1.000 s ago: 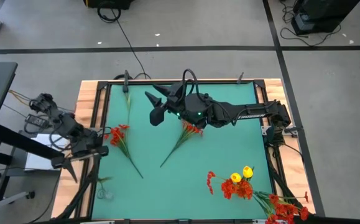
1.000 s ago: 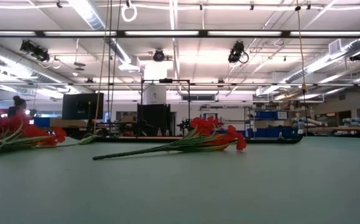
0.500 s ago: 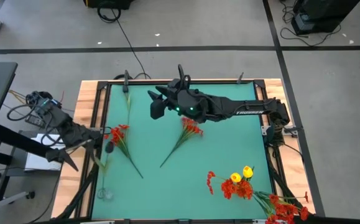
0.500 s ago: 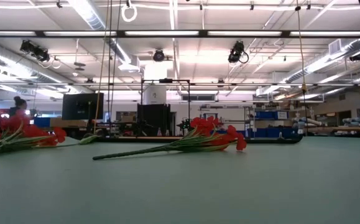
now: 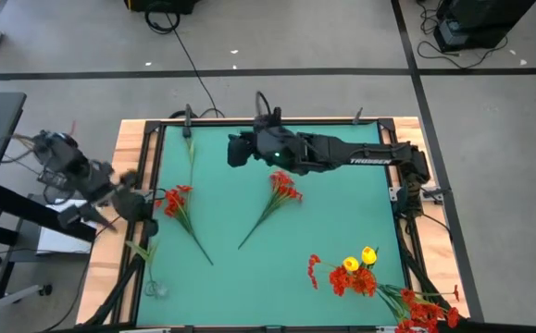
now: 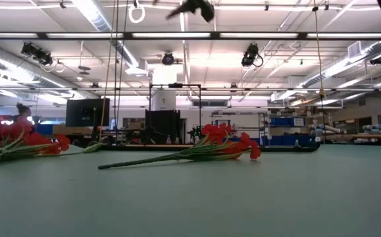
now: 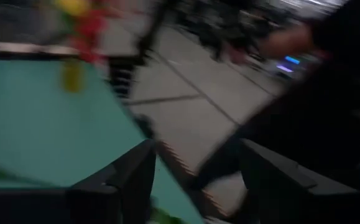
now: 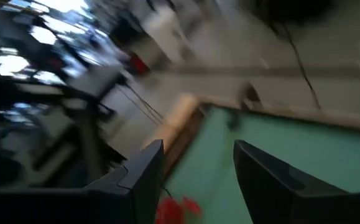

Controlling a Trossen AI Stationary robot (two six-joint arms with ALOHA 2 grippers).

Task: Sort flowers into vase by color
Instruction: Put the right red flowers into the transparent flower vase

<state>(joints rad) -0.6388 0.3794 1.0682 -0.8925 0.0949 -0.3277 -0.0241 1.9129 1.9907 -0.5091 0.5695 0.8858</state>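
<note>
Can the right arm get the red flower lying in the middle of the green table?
Probably yes. The right gripper hovers nearby with open, empty fingers, and the red-bloomed, green-stalked flower lies alone on the green table, nothing covering it.

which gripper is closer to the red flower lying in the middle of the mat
Right. The right gripper hovers just beyond the middle red flower, toward the table's far edge. The left gripper is off the mat's left edge, much farther away.

Right pincer and left pincer both gape, holding nothing.
</note>
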